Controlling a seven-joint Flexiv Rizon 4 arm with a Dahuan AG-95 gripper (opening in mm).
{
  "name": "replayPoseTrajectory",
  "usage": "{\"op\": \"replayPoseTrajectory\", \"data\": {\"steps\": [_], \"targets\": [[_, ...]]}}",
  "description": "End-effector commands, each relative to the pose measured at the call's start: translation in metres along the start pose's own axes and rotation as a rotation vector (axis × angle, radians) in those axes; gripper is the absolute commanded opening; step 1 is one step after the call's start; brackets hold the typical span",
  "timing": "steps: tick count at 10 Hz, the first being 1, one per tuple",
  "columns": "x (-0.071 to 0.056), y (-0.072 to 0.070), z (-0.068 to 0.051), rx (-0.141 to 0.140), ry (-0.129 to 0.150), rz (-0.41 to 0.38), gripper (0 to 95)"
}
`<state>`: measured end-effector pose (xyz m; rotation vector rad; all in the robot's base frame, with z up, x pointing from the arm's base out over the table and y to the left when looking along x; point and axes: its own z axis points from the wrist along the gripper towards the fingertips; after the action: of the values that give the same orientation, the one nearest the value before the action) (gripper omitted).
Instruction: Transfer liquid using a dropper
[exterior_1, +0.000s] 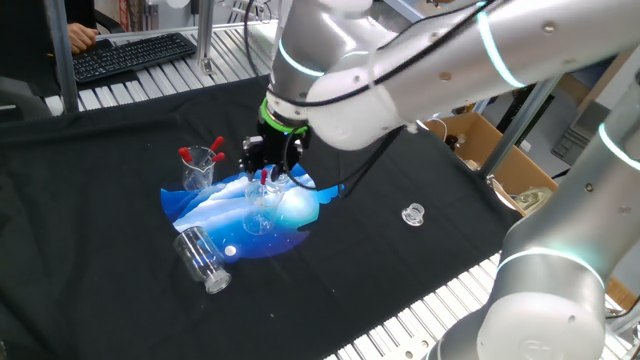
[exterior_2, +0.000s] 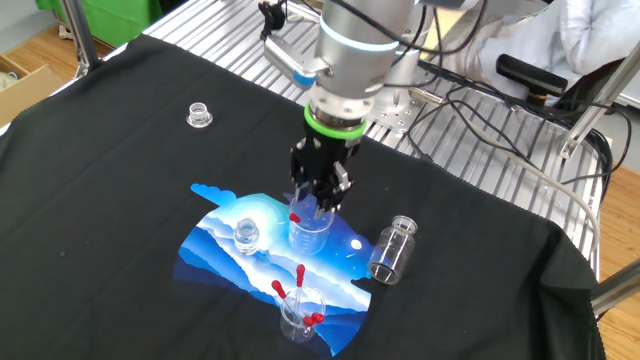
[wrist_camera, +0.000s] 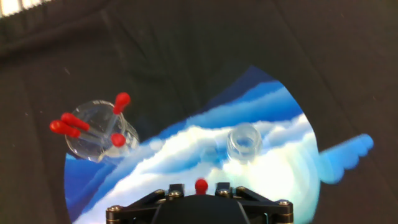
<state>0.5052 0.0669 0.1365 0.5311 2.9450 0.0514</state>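
A dropper with a red bulb (exterior_2: 295, 217) stands in a clear beaker (exterior_2: 311, 232) on the blue-and-white mat (exterior_2: 225, 262). My gripper (exterior_2: 318, 200) hangs right over that beaker. In the hand view the red bulb (wrist_camera: 201, 185) sits between my two fingertips (wrist_camera: 176, 188) with a gap on each side, so the gripper (wrist_camera: 199, 187) looks open around it. The bulb (exterior_1: 264, 177) also shows just under the gripper (exterior_1: 268, 160) in one fixed view. The pipette tube and the beaker under the hand are hidden in the hand view.
A second beaker (wrist_camera: 99, 130) holds several spare red-bulbed droppers. A small glass jar (wrist_camera: 242, 142) stands on the mat. A clear bottle (exterior_2: 392, 250) lies on its side at the mat's edge. A small clear cap (exterior_1: 413, 213) lies apart on the black cloth.
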Motion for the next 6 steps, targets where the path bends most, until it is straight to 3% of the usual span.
{"op": "replayPoseTrajectory", "data": {"steps": [1,6], "targets": [[-0.005,0.002,0.004,0.003,0.002,0.003,38.0],[-0.008,0.001,-0.007,0.021,0.069,0.006,38.0]]}}
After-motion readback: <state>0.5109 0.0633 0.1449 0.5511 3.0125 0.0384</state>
